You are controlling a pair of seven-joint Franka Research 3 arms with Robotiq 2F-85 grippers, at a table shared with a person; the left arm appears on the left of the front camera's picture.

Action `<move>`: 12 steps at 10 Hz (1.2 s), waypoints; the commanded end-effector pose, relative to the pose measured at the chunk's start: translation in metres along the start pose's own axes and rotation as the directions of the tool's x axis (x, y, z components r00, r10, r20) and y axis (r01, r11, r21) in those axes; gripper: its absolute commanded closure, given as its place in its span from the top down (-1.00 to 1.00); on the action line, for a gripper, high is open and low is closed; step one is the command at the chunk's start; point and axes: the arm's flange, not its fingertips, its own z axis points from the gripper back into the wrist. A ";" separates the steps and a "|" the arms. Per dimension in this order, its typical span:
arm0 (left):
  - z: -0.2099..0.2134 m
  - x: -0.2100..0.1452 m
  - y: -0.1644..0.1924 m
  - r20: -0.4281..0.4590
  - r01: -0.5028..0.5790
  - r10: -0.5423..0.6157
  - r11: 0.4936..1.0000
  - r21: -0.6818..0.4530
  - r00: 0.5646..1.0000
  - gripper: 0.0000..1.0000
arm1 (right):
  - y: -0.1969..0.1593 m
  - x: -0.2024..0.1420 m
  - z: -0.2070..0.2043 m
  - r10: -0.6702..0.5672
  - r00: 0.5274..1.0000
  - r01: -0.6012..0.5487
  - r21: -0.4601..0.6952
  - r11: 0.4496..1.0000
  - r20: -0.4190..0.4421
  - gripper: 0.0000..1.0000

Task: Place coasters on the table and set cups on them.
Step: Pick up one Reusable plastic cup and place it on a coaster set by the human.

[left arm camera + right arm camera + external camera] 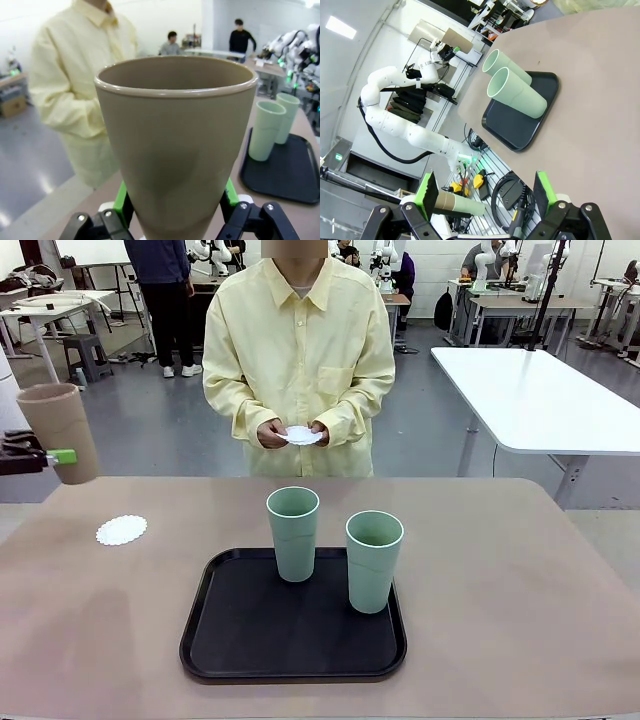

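My left gripper (55,456) is shut on the tan-brown cup (58,430), holding it upright in the air above the table's (520,580) far left corner. In the left wrist view that cup (175,145) stands between the green pads (121,202). One coaster (121,530) lies on the table below and to the right of the cup. The person's hands hold another coaster (301,435). Two mint green cups (293,530) (373,560) stand on the black tray (290,645). My right gripper (485,195) is open and holds nothing, off the table's side.
A white-topped table (540,400) stands at the back right. The person in a pale yellow shirt (300,350) stands at the far edge, in the middle. Cables and gear (507,192) lie on the slatted metal base of the robot arm beside the table.
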 end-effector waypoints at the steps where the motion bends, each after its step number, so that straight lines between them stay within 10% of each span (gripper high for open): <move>1: -0.014 -0.019 0.009 0.027 0.032 -0.031 0.998 -0.049 0.999 0.66 | 0.000 0.001 0.001 0.012 1.000 -0.012 0.012 1.000 0.012 1.00; 12: -0.044 -0.104 0.032 0.016 0.051 -0.049 0.988 -0.149 0.999 0.66 | 0.000 0.001 0.001 0.012 1.000 -0.012 0.012 1.000 0.012 1.00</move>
